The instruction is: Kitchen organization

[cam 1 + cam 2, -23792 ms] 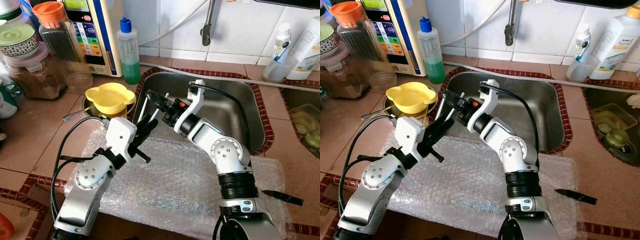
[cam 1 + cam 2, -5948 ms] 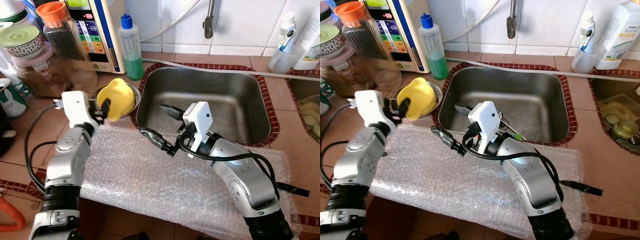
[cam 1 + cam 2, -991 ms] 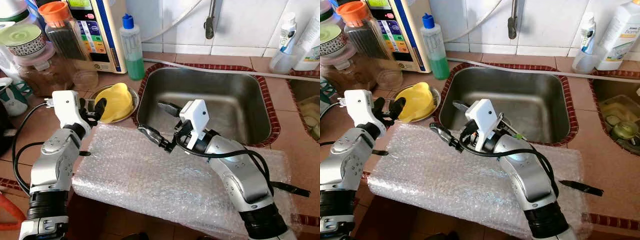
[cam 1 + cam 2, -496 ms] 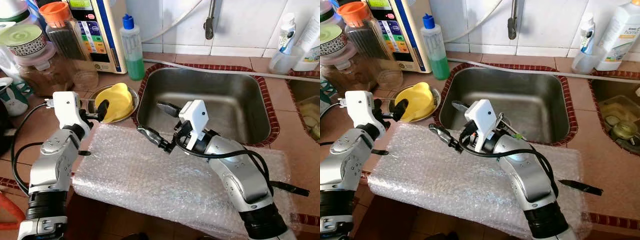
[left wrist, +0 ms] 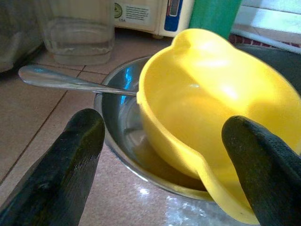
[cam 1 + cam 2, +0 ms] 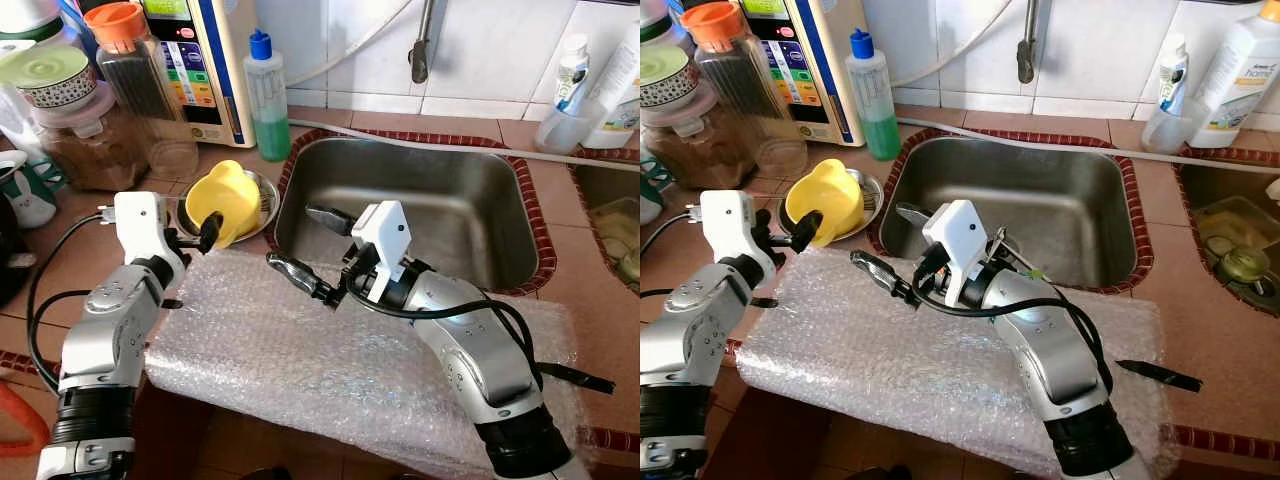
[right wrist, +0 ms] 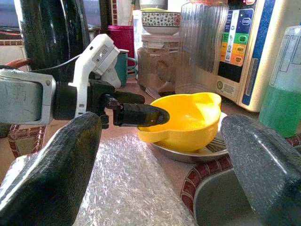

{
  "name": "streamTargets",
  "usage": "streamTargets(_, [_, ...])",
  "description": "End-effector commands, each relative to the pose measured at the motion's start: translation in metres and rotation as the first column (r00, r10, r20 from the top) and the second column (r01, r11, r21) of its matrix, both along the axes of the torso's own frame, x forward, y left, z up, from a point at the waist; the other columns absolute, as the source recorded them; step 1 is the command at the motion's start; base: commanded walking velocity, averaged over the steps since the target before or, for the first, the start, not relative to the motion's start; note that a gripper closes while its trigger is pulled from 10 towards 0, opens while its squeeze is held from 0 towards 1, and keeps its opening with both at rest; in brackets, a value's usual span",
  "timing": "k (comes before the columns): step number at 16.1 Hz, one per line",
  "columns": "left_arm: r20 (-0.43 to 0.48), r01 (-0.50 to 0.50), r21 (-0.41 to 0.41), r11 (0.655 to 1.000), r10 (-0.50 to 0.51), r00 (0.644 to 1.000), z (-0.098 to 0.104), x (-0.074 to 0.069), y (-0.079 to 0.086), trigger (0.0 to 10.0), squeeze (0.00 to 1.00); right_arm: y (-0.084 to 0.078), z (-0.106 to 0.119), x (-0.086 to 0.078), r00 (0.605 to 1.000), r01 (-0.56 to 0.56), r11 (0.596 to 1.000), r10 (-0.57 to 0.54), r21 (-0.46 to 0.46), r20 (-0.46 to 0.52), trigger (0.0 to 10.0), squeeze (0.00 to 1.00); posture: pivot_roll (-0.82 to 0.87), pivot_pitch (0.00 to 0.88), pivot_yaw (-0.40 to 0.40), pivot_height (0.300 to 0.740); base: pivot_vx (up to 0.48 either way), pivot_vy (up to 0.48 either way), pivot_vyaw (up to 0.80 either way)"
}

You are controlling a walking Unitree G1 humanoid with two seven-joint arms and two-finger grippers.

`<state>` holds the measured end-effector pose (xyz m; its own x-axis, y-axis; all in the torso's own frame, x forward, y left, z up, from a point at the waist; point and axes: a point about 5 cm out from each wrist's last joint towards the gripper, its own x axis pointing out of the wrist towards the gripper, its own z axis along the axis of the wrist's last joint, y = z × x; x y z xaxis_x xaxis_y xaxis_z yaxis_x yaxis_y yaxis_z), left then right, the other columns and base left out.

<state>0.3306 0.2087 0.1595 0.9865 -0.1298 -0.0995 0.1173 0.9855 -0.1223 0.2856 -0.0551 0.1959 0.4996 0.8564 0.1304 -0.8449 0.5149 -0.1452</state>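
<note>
A yellow bowl leans tilted in a shallow metal dish left of the sink. A spoon handle sticks out from the dish. My left gripper is open at the bowl's near edge, and in the left wrist view its fingers stand wide apart on either side of the bowl's near rim. One finger touches the bowl's lip. My right gripper hangs open and holding nothing over the sink's left rim and the far edge of the bubble wrap.
The steel sink lies behind the bubble wrap. A green soap bottle, jars and an appliance crowd the back left. A black knife lies at the wrap's right end. Bottles stand back right.
The yellow bowl stands a little steeper in its dish, with my left gripper's finger at its lip. My right gripper has shifted sideways and turned.
</note>
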Motion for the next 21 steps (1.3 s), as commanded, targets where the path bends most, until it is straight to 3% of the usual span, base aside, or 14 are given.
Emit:
streamTargets(1, [0.02,-0.002,0.004,1.0,0.002,1.0,0.008,0.0,0.002,10.0,0.0,0.004,0.003,0.0,1.0,-0.022,1.0,0.022,-0.009,0.012,10.0,1.0,-0.15,0.116,0.067,0.74,0.0,0.0,0.0])
streamTargets(6, [0.008,0.011,-0.03,0.999,-0.011,1.0,0.008,0.002,0.0,10.0,0.0,0.003,0.002,0.0,1.0,-0.021,1.0,0.021,-0.014,0.015,10.0,1.0,-0.16,0.114,0.067,0.74,0.0,0.0,0.0])
streamTargets(7, [-0.019,0.024,-0.043,0.999,-0.025,1.0,0.005,0.002,0.0,0.0,0.0,0.003,0.003,0.001,1.0,-0.019,1.0,0.019,-0.015,0.017,10.0,1.0,-0.16,0.113,0.068,0.74,0.0,0.0,0.0])
streamTargets(11, [-0.046,0.036,-0.078,0.996,-0.04,0.998,0.0,0.001,-0.001,0.0,0.0,0.002,0.003,0.001,1.0,-0.016,1.0,0.016,-0.017,0.019,10.0,1.0,-0.16,0.11,0.067,0.74,0.0,0.0,0.0])
streamTargets(21, [-0.036,-0.003,-0.059,0.998,0.001,0.999,0.001,0.0,0.005,0.0,0.0,0.001,0.004,0.002,1.0,-0.007,1.0,0.007,-0.018,0.024,10.0,0.99,-0.17,0.116,0.065,0.74,0.0,0.0,0.0])
